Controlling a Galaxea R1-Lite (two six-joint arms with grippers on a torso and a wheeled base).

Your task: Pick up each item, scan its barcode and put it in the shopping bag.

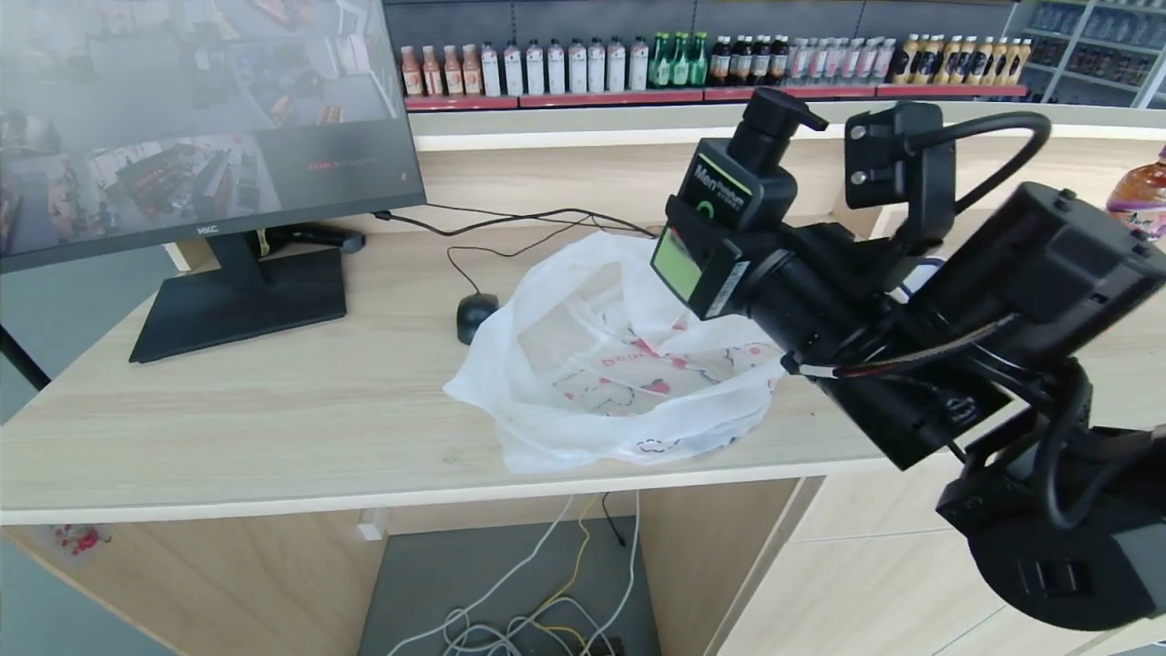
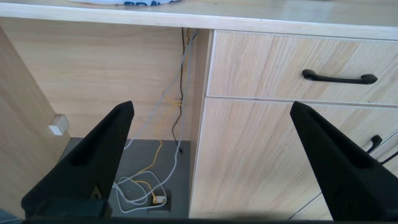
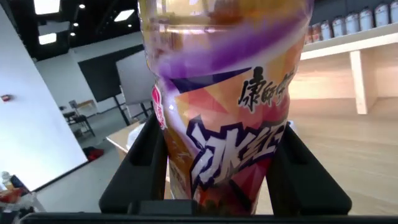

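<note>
Worktop [image 1: 273, 410] of pale wood. The widest bare stretch runs along the front edge, from the left corner to the shopping bag [image 1: 583, 364]. Bag is white thin plastic with red print, mouth open upward, mid-worktop, its lower side at the front edge.

Monitor [image 1: 182, 118] on a black stand fills the back left corner. Mouse [image 1: 475, 315] sits between stand and bag, just beside the bag. Thin black cables [image 1: 510, 219] trail along the back edge. A raised ledge [image 1: 565, 137] stands behind, with a drinks shelf [image 1: 638, 97] beyond it.

Labels: pump bottle [image 1: 729, 196] is black, with white lettering on a green-edged patch, a green panel lower down and a white barcode strip on one side.

Right arm extends from the right front corner, forearm slanting up and leftward. Right end effector [image 1: 742, 282] is clamped on the pump bottle's lower part; the bottle is tilted, in the air above the bag's right rim.

The right wrist view disagrees. There the fingers [image 3: 140, 162] press both sides of a purple-and-orange bottle [image 3: 217, 93] bearing large white characters. A like-coloured bottle [image 1: 1139, 193] stands on the worktop at the far right.

Left end effector [image 2: 211, 109] hangs below the front edge, fingers wide apart, facing drawer fronts [image 2: 298, 56] and floor cables [image 2: 149, 186].
</note>
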